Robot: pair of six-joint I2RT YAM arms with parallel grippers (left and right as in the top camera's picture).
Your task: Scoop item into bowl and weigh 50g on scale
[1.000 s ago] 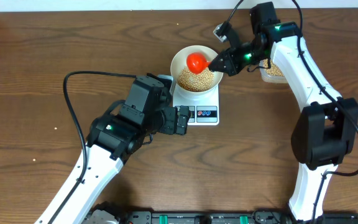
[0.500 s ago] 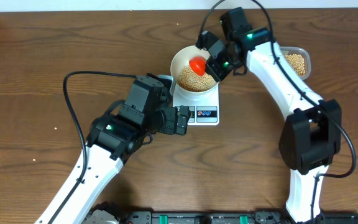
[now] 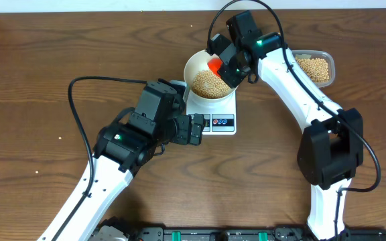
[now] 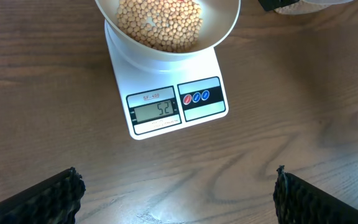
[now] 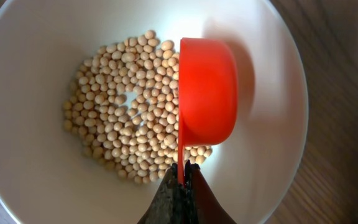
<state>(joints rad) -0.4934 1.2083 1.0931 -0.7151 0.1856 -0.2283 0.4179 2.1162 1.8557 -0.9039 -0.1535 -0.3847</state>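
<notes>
The right claw (image 5: 180,182) is pinched tight on the thin handle of a red scoop (image 5: 207,93). The scoop's cup juts straight out ahead of the fingertips, turned on its side over the bowl (image 5: 36,56). To the left of the cup in the claw's own view, the beans (image 5: 126,124) lie in a loose heap on the bowl's floor, a few tucked under the cup's edge. Whether the scoop touches them is hard to tell from this angle.

The bowl sits on the scale (image 4: 166,99), which lies just ahead of the left claw (image 4: 178,186). That claw is held above the table (image 4: 303,112) with its two dark fingers (image 4: 55,196) spread wide apart and nothing between them. The scale's display (image 4: 156,111) faces this claw and shows 52, with small round buttons (image 4: 196,97) beside it.

Off to the side of the right claw's arm, apart from the bowl, a clear tub (image 3: 330,61) holds more beans.
</notes>
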